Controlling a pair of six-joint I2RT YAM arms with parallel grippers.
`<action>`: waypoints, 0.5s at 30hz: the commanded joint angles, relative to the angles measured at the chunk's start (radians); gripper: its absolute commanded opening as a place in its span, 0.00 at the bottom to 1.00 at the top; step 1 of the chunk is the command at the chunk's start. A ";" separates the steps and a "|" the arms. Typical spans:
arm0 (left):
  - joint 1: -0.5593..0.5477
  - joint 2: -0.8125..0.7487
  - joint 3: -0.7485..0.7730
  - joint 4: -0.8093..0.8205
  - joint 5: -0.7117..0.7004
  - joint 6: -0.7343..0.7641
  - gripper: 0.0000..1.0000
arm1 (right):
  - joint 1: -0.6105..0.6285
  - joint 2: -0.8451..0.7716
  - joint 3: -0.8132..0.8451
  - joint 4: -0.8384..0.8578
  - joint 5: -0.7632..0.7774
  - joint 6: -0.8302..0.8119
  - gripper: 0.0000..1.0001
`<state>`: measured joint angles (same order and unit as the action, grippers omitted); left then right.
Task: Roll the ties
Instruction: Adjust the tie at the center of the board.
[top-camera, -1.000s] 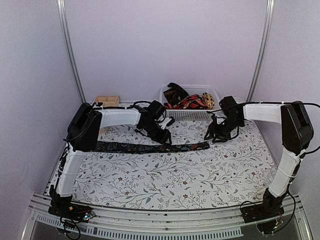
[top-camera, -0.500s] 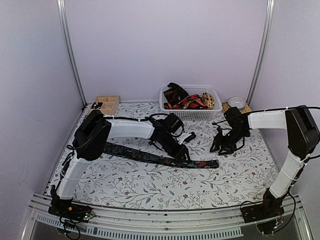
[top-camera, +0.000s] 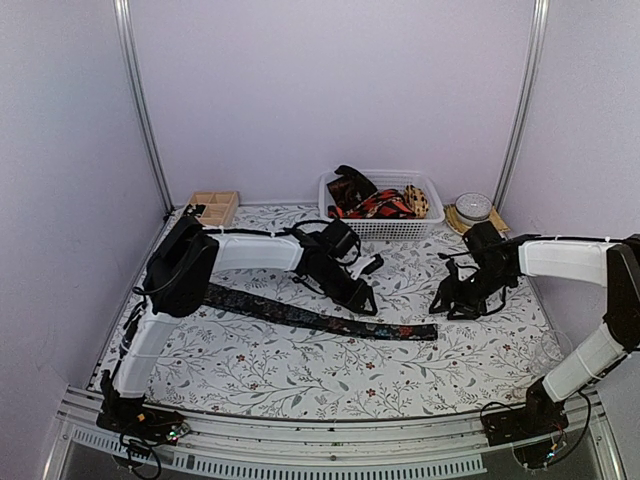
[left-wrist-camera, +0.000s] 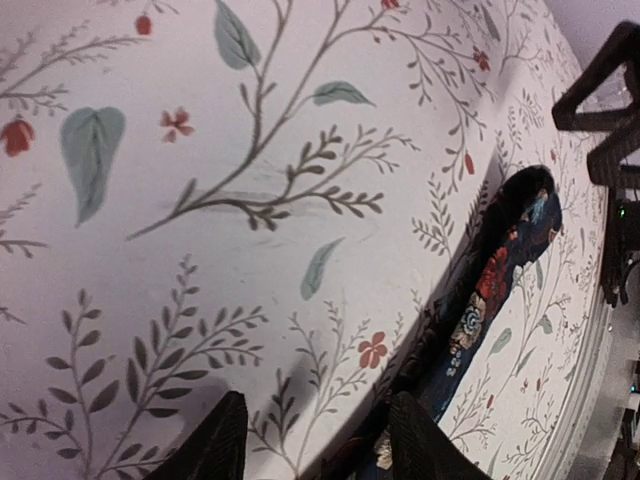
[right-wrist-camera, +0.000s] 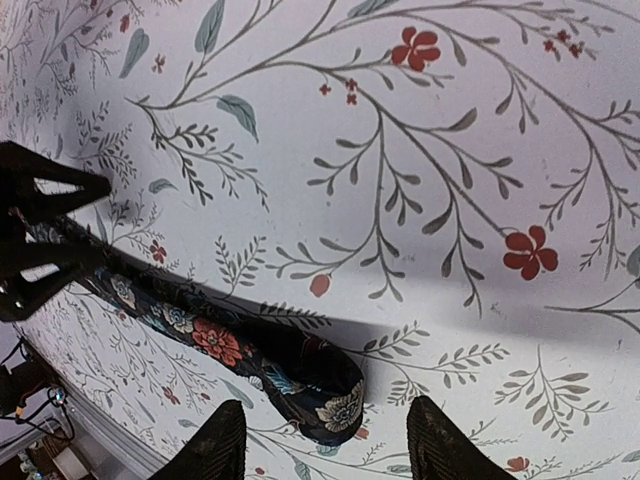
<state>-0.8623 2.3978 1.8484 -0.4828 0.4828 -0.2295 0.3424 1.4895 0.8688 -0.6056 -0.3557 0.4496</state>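
Fabric lies flat on the surface (top-camera: 300, 375): one dark floral tie (top-camera: 320, 318) runs across its middle from 9 o'clock to 4 o'clock. From above, the left tool (top-camera: 362, 303) hangs over the tie's middle stretch. The right tool (top-camera: 448, 303) sits just at 12 o'clock of the tie's right end. That view cannot show how either tool stands; the wrist views do. The left wrist view has its fingers (left-wrist-camera: 215, 450) apart with bare surface between them, and the tie passes under the right-hand one, gripped by neither. The right wrist view shows fingers (right-wrist-camera: 445, 445) apart too, nothing held, with the tie's end lying just at 12 o'clock of the gap. Only the top view takes in the basket (top-camera: 385, 229) at 12 o'clock, with other ties (top-camera: 372, 203) heaped inside, and the tray (top-camera: 213, 208) at 10 o'clock.
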 joint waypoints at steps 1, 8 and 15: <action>0.032 0.000 0.000 -0.092 -0.124 0.011 0.50 | 0.044 -0.055 -0.049 0.004 0.017 0.026 0.55; 0.022 -0.015 -0.042 -0.078 -0.145 0.004 0.51 | 0.078 -0.021 -0.104 0.071 0.018 0.091 0.47; -0.012 -0.001 -0.012 -0.095 -0.250 0.018 0.52 | 0.089 0.000 -0.128 0.108 0.032 0.120 0.38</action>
<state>-0.8536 2.3802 1.8431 -0.4934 0.3443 -0.2279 0.4221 1.4899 0.7574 -0.5369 -0.3447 0.5373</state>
